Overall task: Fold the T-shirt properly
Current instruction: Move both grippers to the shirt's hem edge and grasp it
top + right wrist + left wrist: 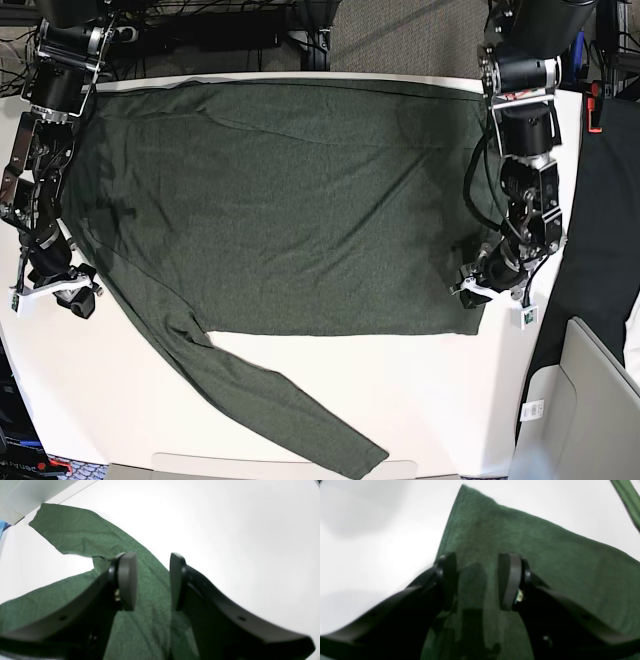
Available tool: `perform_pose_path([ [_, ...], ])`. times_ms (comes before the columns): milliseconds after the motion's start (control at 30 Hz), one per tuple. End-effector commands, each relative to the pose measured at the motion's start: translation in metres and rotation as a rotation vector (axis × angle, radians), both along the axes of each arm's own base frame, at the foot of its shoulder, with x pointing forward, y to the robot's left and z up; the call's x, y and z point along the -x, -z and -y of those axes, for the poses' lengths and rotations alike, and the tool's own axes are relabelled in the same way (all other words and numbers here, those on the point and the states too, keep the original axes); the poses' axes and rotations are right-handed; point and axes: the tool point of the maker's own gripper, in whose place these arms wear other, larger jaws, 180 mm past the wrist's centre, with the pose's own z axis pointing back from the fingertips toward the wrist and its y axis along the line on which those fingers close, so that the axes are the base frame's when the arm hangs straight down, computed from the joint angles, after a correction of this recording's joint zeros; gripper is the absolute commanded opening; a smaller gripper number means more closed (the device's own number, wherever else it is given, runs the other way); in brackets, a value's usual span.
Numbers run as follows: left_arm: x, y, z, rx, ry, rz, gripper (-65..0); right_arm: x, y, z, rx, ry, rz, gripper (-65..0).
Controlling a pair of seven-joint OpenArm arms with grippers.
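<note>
The dark olive-green T-shirt (270,200) lies spread flat on the white table, with one long sleeve (290,410) running down toward the front edge. My left gripper (480,290) is open at the shirt's lower right corner. In the left wrist view its gripper (477,580) hovers just over the fabric (520,542), with nothing between the jaws. My right gripper (75,295) is open at the shirt's left edge where the sleeve starts. In the right wrist view its gripper (152,580) stands over the shirt (75,532), empty.
The white table (450,400) shows bare in front of the shirt's hem. A black cloth (605,220) hangs beside the table at the right. A grey box (600,400) stands at the lower right. Cables and dark gear sit behind the table's back edge.
</note>
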Motion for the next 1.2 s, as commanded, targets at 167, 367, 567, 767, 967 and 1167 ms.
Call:
perform_pose_path([
  [167,-0.04,-0.033,-0.014,0.007,-0.058,0.119,-38.4,-0.008,-0.026,0.007,0.02,0.002,0.072,-42.3],
  [367,-0.046,-0.034,-0.019,0.008,-0.087,0.15,-38.5,-0.006,-0.025,0.009,0.019,0.007,0.07,-42.3],
  [567,-0.04,-0.014,-0.028,-0.052,-0.101,0.132,-38.5,-0.006,-0.026,0.008,0.018,0.006,0.072,-42.3],
  [767,-0.034,-0.002,-0.032,-0.091,-0.102,0.114,-38.5,-0.007,-0.033,0.005,0.027,-0.004,0.088,-42.3],
  [967,-0.031,0.004,-0.033,-0.108,-0.107,0.087,-38.4,-0.006,-0.033,0.005,0.026,-0.002,0.088,-42.3],
  [1167,-0.025,0.013,-0.026,-0.086,-0.089,0.036,-38.4,-0.007,-0.031,0.003,0.016,-0.001,0.089,-42.3],
])
